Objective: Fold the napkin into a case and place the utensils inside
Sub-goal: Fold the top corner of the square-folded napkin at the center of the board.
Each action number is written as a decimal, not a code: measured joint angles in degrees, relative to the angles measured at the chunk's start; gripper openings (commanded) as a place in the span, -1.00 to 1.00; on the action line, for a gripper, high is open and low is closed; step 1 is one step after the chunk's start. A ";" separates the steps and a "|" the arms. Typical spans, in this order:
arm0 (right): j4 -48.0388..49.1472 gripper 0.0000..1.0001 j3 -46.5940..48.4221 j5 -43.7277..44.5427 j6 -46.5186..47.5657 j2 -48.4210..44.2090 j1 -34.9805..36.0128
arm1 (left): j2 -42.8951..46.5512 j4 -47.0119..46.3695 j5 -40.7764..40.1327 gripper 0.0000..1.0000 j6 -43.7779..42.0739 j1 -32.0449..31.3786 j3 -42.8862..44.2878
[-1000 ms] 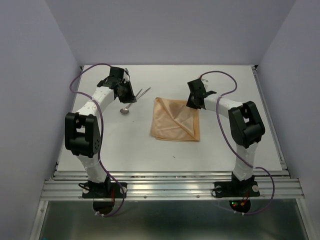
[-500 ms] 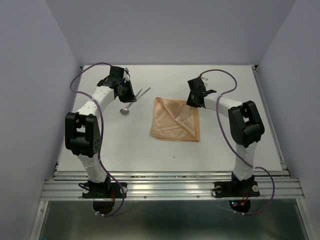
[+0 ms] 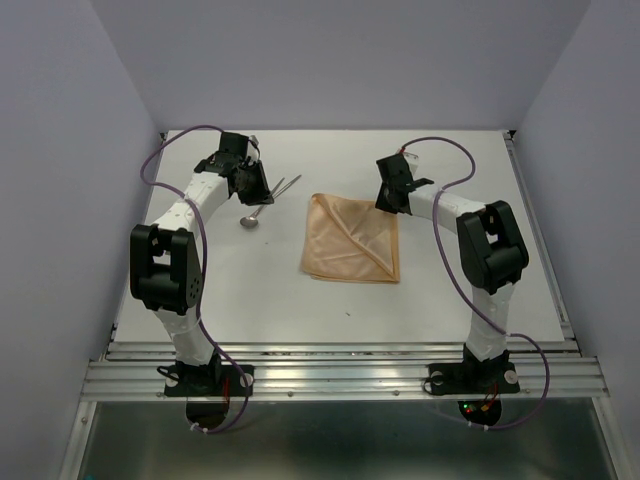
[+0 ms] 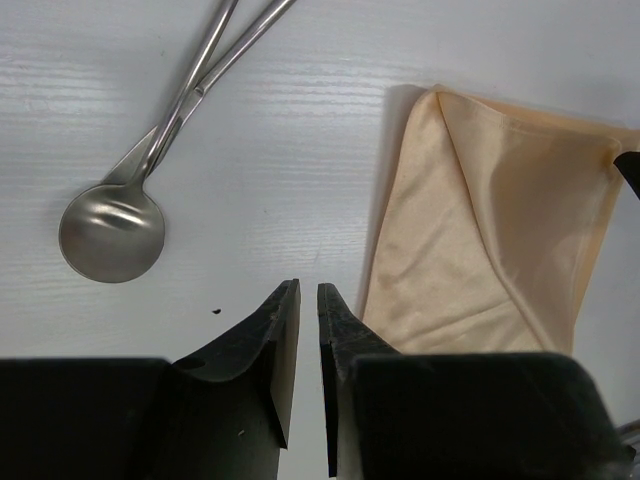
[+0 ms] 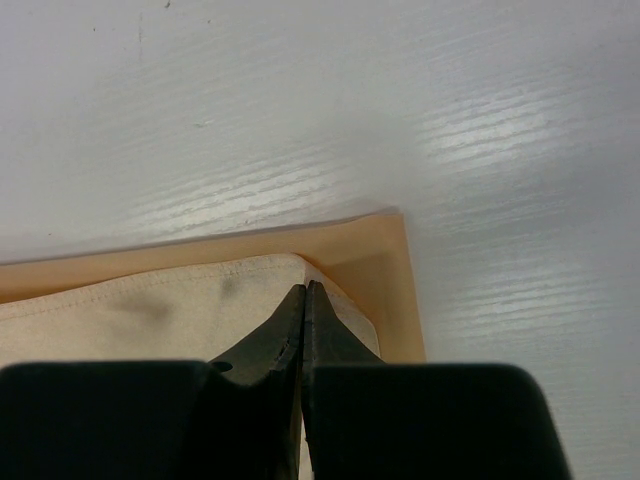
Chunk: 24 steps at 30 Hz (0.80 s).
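The peach-orange napkin lies folded into a square with a diagonal crease, mid-table; it also shows in the left wrist view. My right gripper is at its far right corner. In the right wrist view its jaws are shut on the upper layer's corner, which is drawn up off the lower layer. The utensils lie left of the napkin: a spoon and a second thin handle crossing it. My left gripper hovers between spoon and napkin, jaws slightly apart with nothing between them.
The white tabletop is bounded by lavender walls at the left, back and right. An aluminium rail runs along the near edge by the arm bases. Purple cables loop off both arms.
My right gripper has shifted slightly toward the far side at the napkin's corner. The left arm, the utensils and the rest of the napkin have not moved.
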<state>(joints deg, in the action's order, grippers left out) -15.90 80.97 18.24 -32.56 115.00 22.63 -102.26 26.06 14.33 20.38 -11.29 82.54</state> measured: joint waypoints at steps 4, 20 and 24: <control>0.00 -0.99 0.00 0.11 0.00 0.00 -0.09 | 0.00 0.04 0.04 -0.51 0.00 -0.24 0.11; -0.02 0.17 0.46 0.15 1.05 0.20 -0.09 | -3.41 1.99 -0.02 -0.51 0.00 -3.93 5.97; -0.33 0.12 -1.22 -0.33 1.03 -3.89 -0.09 | -8.66 2.51 -0.07 -0.59 0.02 -8.11 13.75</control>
<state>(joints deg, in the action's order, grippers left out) -16.23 79.75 17.91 -31.53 111.11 22.55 -110.91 28.58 14.26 20.40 -19.40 96.29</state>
